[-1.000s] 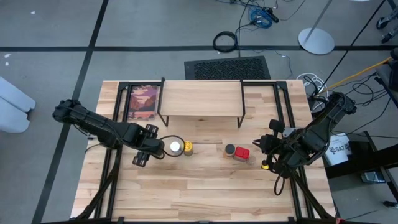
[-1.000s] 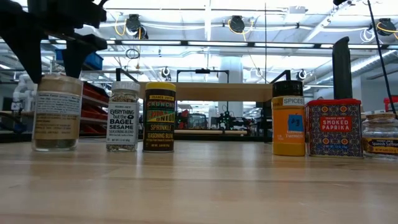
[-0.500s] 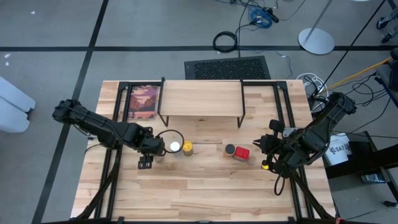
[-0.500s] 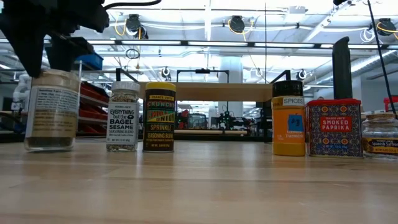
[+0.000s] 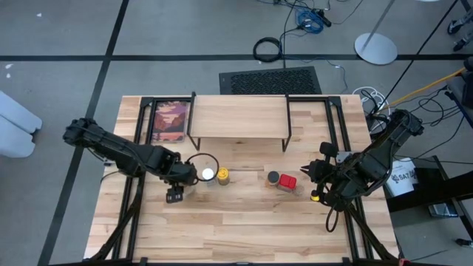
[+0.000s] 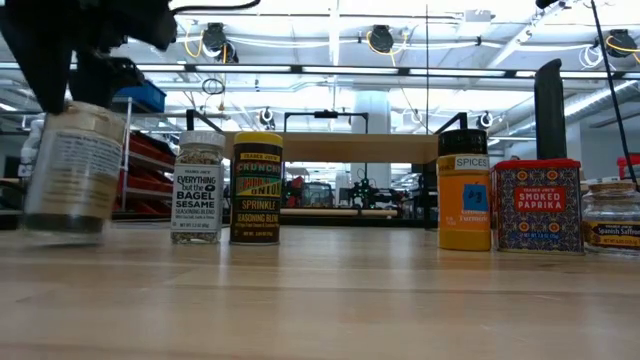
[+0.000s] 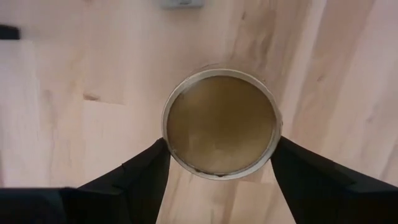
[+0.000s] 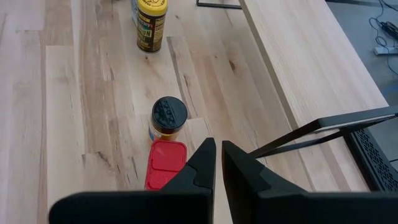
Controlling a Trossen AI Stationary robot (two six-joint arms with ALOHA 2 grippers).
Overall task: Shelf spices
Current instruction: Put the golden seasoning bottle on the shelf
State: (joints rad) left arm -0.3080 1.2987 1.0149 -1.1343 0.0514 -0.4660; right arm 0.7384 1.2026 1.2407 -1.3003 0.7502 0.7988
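we note the left gripper [image 5: 176, 177] sits in front of the shelf [image 5: 239, 116], off its left leg, pointing straight down at the surface [image 5: 236, 222]. its fingers [image 7: 134, 177] are clenched around the tan jar [image 6: 70, 170], one on each side of the round lid (the left wrist view looks directly down onto that lid [image 7: 221, 123], with both dark fingers against its rim). in the low view the tan jar is tilted and its base looks clear of the surface, though the blur keeps us from being sure.

just right of the tan jar, also in front of the shelf, stand the white-lidded jar [image 5: 208, 174] and the yellow-lidded jar [image 5: 222, 176], side by side and upright. further right, in front of the shelf's right leg, we see the dark-lidded orange jar [image 5: 273, 178] touching the red box [image 5: 288, 182]. a small grey-lidded jar [image 6: 612, 215] shows at the edge of the low view, beside the red box.

the shelf plank carries no spices at this moment. a framed reddish picture [image 5: 171, 121] lies flat to the left of the shelf.

the right gripper [image 5: 316, 171] waits to the right of the red box, away from the shelf, its fingers [image 8: 202, 165] pressed together on nothing.
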